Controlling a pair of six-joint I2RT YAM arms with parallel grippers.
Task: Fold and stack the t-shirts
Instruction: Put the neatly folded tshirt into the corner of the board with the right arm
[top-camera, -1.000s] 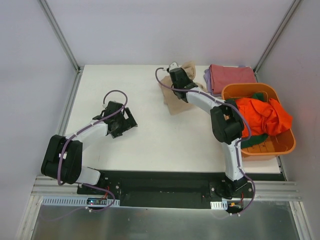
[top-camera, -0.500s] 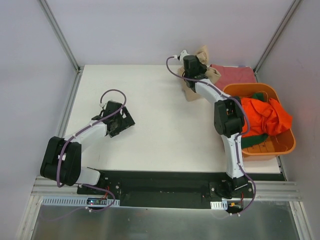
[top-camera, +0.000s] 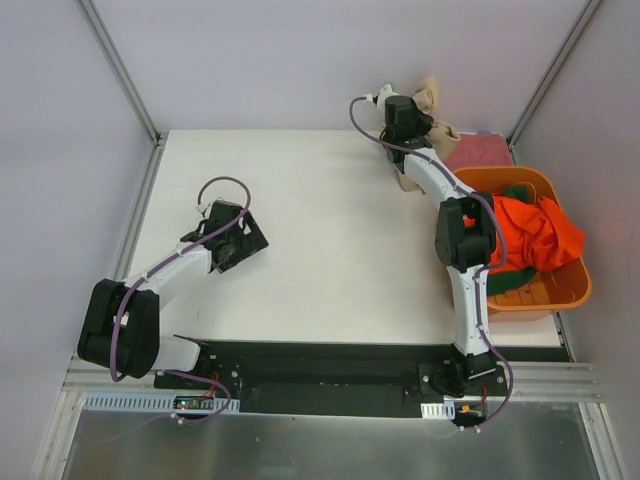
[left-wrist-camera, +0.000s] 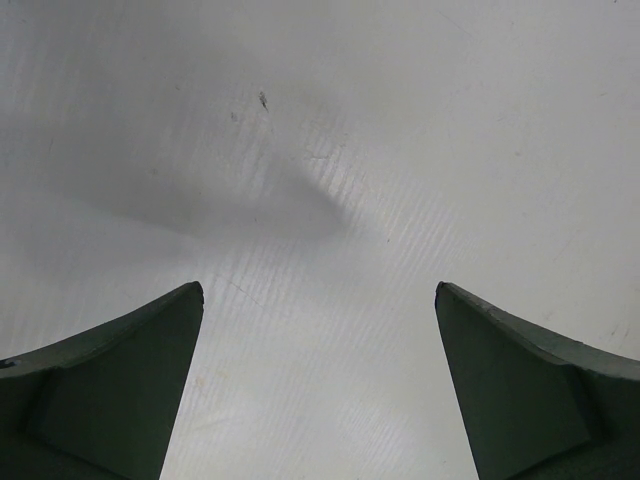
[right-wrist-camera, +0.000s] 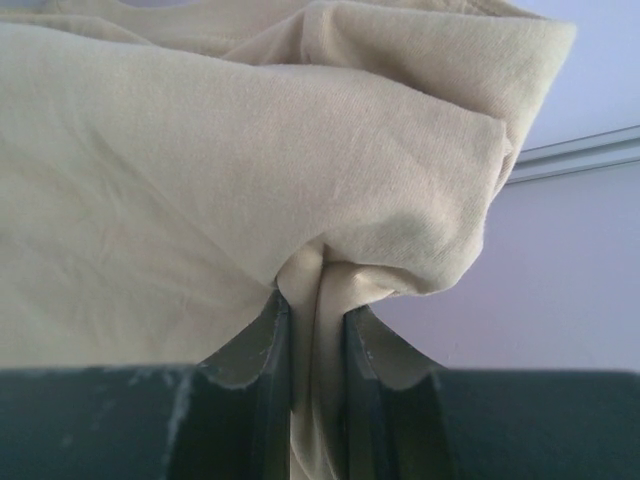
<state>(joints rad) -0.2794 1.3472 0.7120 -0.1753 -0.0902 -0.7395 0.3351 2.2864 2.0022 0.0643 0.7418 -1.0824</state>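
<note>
**STATUS: BEIGE T-SHIRT GRIPPED AT 1 O'CLOCK, LEFT GRIPPER UNLOADED**

1. Table: white work surface. Clock directions below are read from its centre in the top view, with 6 o'clock at the arm bases.

2. Orange tub: stands at the table's 3 to 4 o'clock edge. It contains the bright orange t-shirt, bunched and heaped above the rim, and the dark green t-shirt, which shows at the far side of the heap and again beneath it on the near side.

3. Dusty red t-shirt: folded flat at 2 o'clock, just beyond the tub's far rim.

4. Beige t-shirt: located at 1 o'clock, at the far edge of the table just beside the dusty red t-shirt. It hangs bunched around the right gripper, with one part of the cloth trailing under the arm. Whether that part touches the table cannot be determined.

5. Right gripper: the arm is extended toward 1 o'clock. Both jaws are closed tight on a narrow fold of the beige t-shirt.

6. Left gripper: positioned at 9 o'clock, just above the bare table. Jaws are spread wide, with nothing between them.
</note>
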